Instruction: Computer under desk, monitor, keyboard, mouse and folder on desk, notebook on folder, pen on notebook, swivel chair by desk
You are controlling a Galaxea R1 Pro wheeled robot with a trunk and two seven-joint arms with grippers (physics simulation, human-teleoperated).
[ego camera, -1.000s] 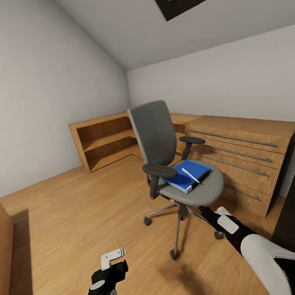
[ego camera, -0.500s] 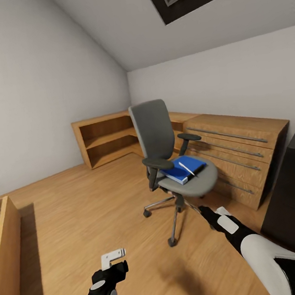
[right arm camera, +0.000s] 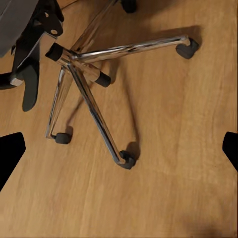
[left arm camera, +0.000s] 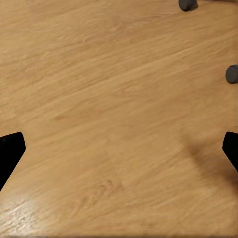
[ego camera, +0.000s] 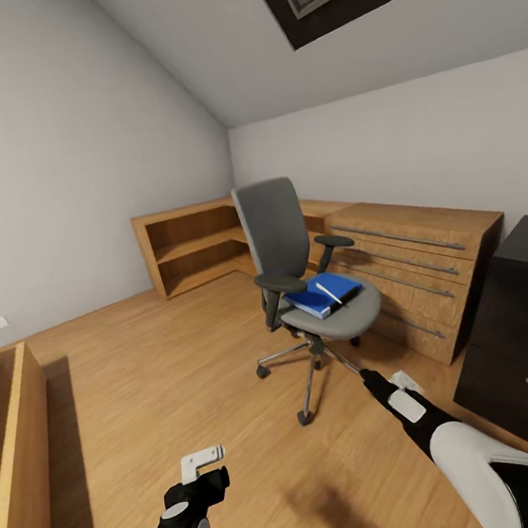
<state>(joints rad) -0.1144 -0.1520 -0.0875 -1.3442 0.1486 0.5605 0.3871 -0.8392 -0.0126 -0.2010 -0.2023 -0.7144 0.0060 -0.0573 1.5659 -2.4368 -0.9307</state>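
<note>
Camera has pulled back and swung since a second ago: more of the bed frame (ego camera: 24,459) at far left and the black cabinet (ego camera: 521,340) at far right is in frame, and the swivel chair (ego camera: 298,268) reads smaller; nothing in the room itself has shifted. Left gripper (ego camera: 201,462) hangs low over the wood floor (ego camera: 145,369), fingers spread wide in the left wrist view, nothing between them. Open shelf unit (ego camera: 192,252) sits against the back wall. Chair stands mid-room, well apart from both grippers. Blue folder (ego camera: 321,294) lies on the seat, dark notebook (ego camera: 344,295) touching it, exact stacking unclear, white pen (ego camera: 330,295) on top. Long drawer unit (ego camera: 409,271) runs behind the chair. Right gripper (ego camera: 404,380) points at the floor near the chair base (right arm camera: 84,74), fingers wide apart, empty.
</note>
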